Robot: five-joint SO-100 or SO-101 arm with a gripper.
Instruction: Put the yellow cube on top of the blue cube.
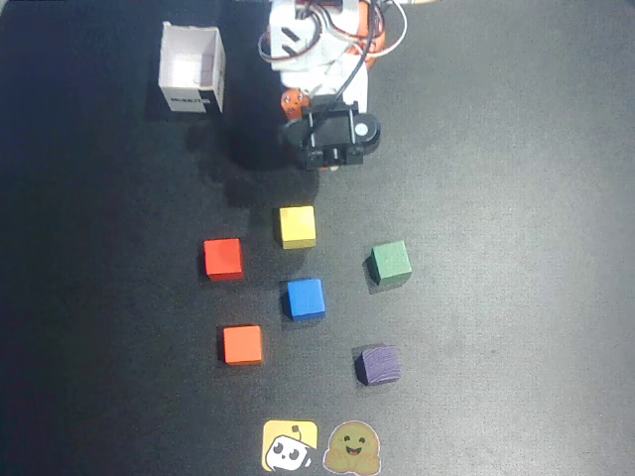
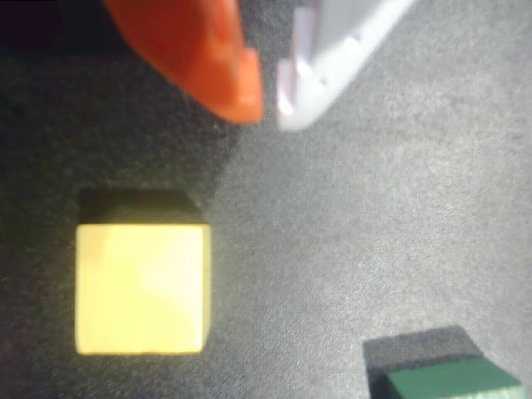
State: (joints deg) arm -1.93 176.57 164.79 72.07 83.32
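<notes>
The yellow cube [image 1: 297, 226] sits on the black mat, just above the blue cube [image 1: 306, 298] in the overhead view. In the wrist view the yellow cube [image 2: 141, 287] lies at lower left, below the fingertips. My gripper [image 1: 332, 159] hovers above and slightly right of the yellow cube, apart from it. In the wrist view the gripper [image 2: 268, 112] shows an orange finger [image 2: 208, 58] and a white finger [image 2: 332, 58] with only a thin gap between their tips, holding nothing. The blue cube is out of the wrist view.
A red cube [image 1: 223, 258], an orange cube [image 1: 242, 344], a green cube [image 1: 390, 263] and a purple cube [image 1: 378, 364] surround the blue cube. A white open box [image 1: 191, 67] stands at upper left. Two stickers [image 1: 290, 445] lie at the bottom edge.
</notes>
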